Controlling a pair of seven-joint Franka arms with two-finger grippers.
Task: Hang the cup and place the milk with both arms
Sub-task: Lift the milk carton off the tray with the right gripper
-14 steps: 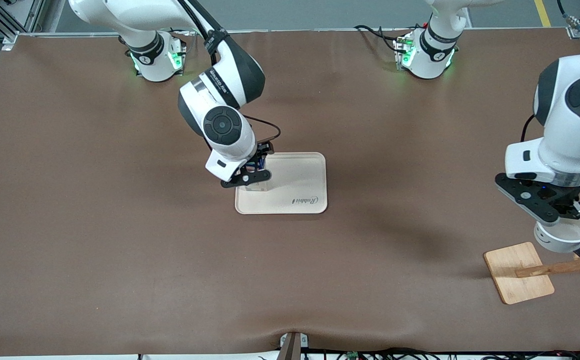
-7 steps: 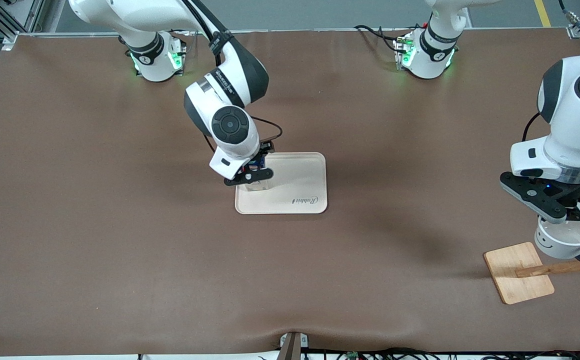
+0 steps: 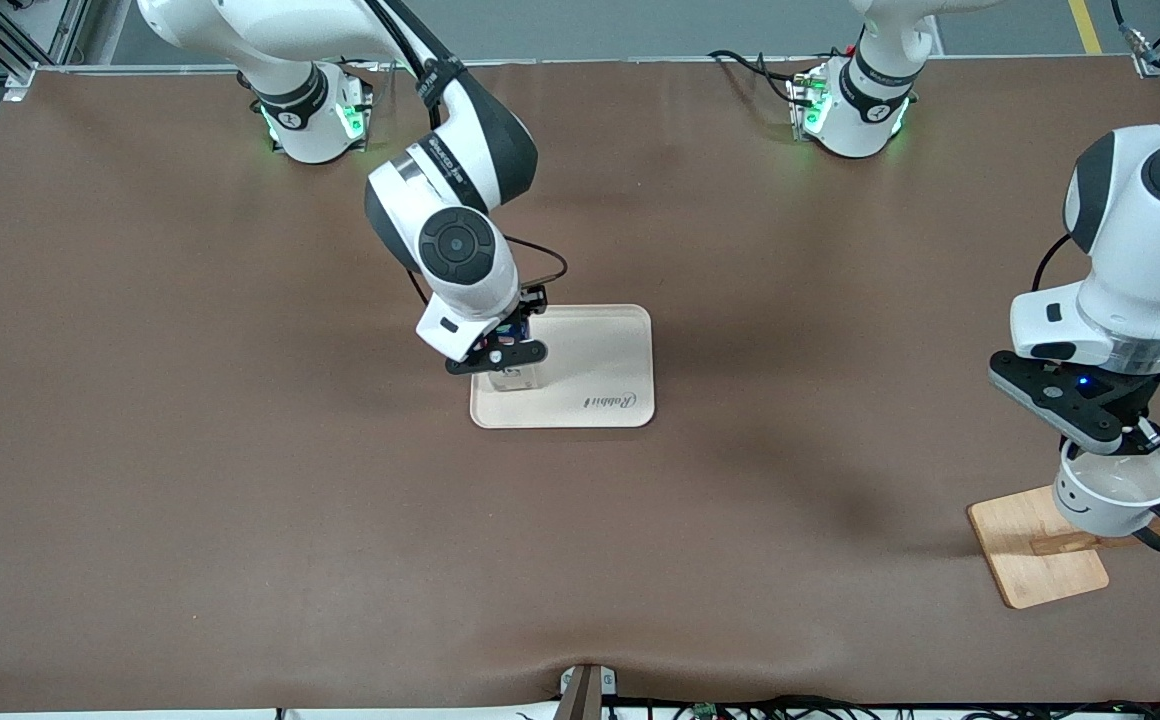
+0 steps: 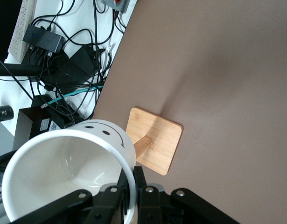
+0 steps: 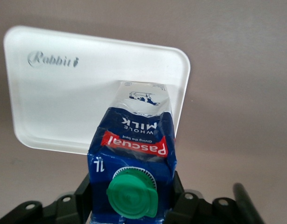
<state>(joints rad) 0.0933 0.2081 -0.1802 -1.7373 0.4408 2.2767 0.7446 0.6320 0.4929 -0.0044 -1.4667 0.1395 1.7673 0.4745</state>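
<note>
The cup (image 3: pixel 1115 495), white with a black smiley and black handle, hangs tilted in my left gripper (image 3: pixel 1130 445), over the wooden rack's base (image 3: pixel 1030 555). Its handle sits right by the rack's peg (image 3: pixel 1075 543). In the left wrist view my left gripper (image 4: pixel 134 177) is shut on the cup's rim (image 4: pixel 64 158). My right gripper (image 3: pixel 505 352) is closing on the milk (image 3: pixel 513 378), upright at the tray's (image 3: pixel 605 345) edge toward the right arm's end. In the right wrist view my right gripper (image 5: pixel 131 193) is closing on the milk's (image 5: pixel 134 135) blue top over the tray (image 5: pixel 64 102); whether the carton touches the tray I cannot tell.
The rack's base also shows in the left wrist view (image 4: pixel 157 142), close to the table's edge, with cables and boxes (image 4: pixel 59 70) off the table. Brown mat (image 3: pixel 240 450) covers the table. The arm bases (image 3: pixel 310 115) stand along the edge farthest from the front camera.
My left gripper has lowered with the cup toward the rack and turned it, so the smiley shows more. My right gripper with the milk has barely moved at the tray.
</note>
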